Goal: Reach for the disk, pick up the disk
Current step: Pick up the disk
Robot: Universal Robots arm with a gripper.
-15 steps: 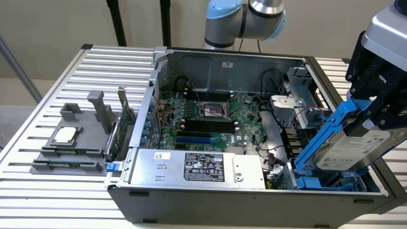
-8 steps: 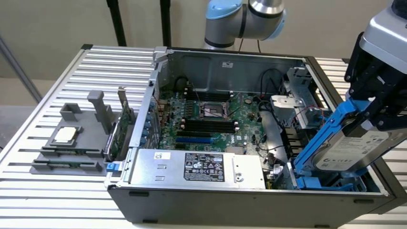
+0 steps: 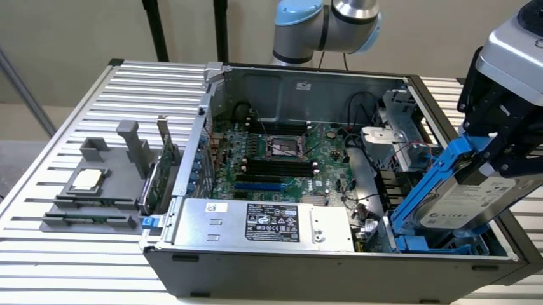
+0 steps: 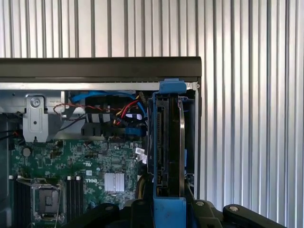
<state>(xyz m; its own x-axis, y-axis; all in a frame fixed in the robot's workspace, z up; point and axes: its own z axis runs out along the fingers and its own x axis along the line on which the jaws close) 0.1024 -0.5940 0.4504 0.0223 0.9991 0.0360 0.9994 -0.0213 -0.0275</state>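
End effector (image 3: 499,157) clamped on the disk (image 3: 468,204), tilted, lower end inside the case (image 3: 339,274)

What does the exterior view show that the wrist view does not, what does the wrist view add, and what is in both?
The exterior view adds the power supply, the chip on a grey tray outside the case, and the arm. It also shows the disk's white label. The wrist view adds the disk's narrow edge, seen end-on. Both show the disk in its blue rails, held in the jaws of the gripper. Both also show the motherboard and the slatted table.
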